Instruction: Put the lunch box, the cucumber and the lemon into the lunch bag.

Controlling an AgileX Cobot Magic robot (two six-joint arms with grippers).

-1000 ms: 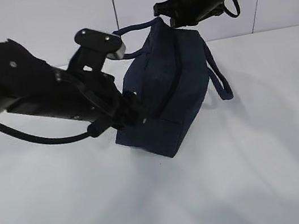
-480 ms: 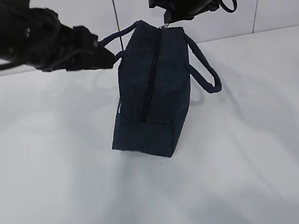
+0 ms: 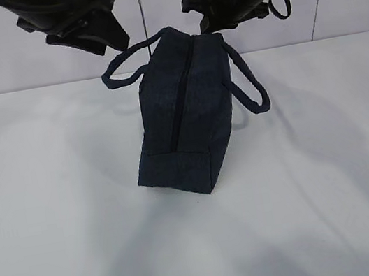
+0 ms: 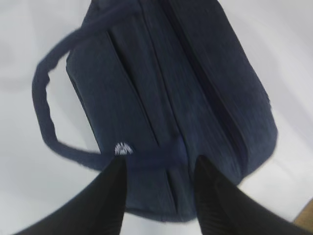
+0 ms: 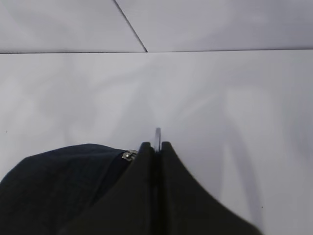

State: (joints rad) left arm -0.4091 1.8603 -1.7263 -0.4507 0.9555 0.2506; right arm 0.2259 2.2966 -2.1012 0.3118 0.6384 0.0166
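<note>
A navy lunch bag (image 3: 186,123) stands upright near the middle of a white table (image 3: 338,211), its top zipper (image 3: 182,99) running from the near end up toward the far end and apparently shut along its whole visible length. The right gripper (image 3: 212,26), reaching in from the upper right, sits at the bag's far top end with its jaws pressed together on the silver ring pull (image 5: 157,136), a sliver of which pokes out between the fingertips in the right wrist view; the hold looks meant for drawing the zipper. The left gripper (image 3: 111,40) hangs above and to the left of the bag, jaws apart and holding nothing, with the left loop handle (image 3: 121,76) just below it. From the left wrist view its two dark fingers (image 4: 110,196) frame the bag's side panel and small white logo (image 4: 122,148), clear of the fabric. The right handle (image 3: 253,87) droops down the bag's right flank. The lunch box, the cucumber and the lemon appear in none of the views, so whether they lie out of frame or inside the bag cannot be told. The tabletop is plain, matte and white, crossed by soft shadows of the arms. Behind it rises a wall (image 3: 334,14) of large pale tiles with dark joints.
</note>
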